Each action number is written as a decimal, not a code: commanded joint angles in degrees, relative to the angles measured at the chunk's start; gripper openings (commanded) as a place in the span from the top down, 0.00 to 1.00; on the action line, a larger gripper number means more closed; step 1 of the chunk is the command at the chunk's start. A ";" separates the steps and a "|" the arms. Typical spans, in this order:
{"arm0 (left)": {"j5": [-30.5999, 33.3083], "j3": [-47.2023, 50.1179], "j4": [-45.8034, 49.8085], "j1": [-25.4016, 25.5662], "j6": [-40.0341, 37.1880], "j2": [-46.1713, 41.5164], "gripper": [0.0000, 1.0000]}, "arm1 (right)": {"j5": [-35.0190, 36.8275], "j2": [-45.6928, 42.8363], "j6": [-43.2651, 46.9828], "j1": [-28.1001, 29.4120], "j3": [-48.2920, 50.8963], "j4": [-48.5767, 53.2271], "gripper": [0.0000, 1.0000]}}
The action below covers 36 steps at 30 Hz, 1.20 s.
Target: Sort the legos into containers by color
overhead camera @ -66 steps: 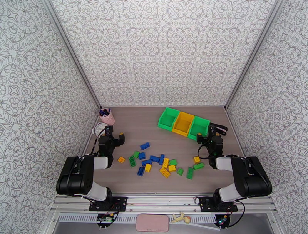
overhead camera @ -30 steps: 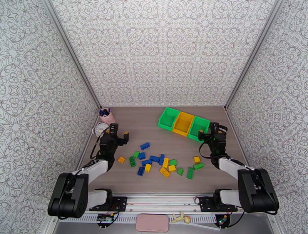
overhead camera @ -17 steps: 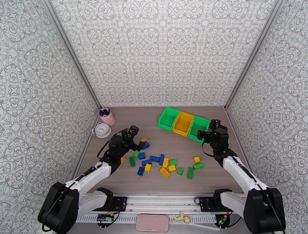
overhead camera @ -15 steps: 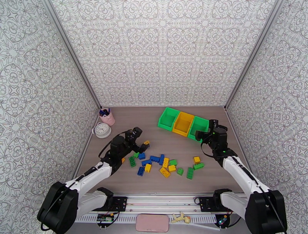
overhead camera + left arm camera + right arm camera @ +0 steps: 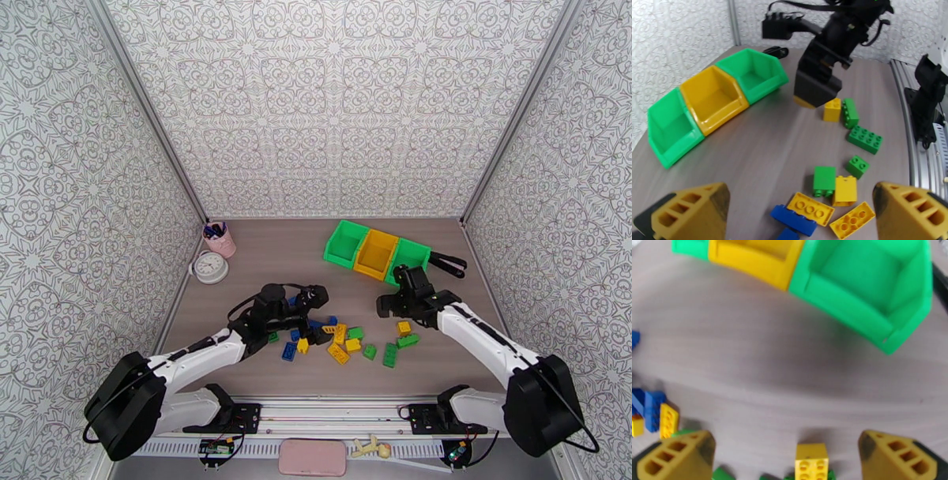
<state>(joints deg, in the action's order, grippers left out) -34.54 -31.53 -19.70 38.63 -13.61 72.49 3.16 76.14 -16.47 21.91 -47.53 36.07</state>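
Picking stage, nothing sorted yet: the legos [image 5: 340, 339] lie scattered mid-tabletop, just near of the empty containers [image 5: 367, 268]. Left pincer [image 5: 800, 213] and right pincer [image 5: 788, 455] are both spread wide, holding nothing. The right one looks lined up on a yellow brick [image 5: 811, 461], so next I'd guess drop, pinch, carry.

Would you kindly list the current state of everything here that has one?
Left claw, open, empty.
Right claw, open, empty.
Containers, all three empty.
Legos, loose on the table, unsorted.
Pink pen cup, upright.
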 commanded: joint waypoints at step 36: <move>0.96 -1.15 -1.14 3.16 -5.12 2.89 0.00 | -1.41 7.18 -1.24 -0.39 1.80 3.77 0.63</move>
<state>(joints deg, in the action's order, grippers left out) -34.63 -31.73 -19.70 41.23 -18.26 74.43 -0.05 85.27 -17.23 21.76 -46.83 41.47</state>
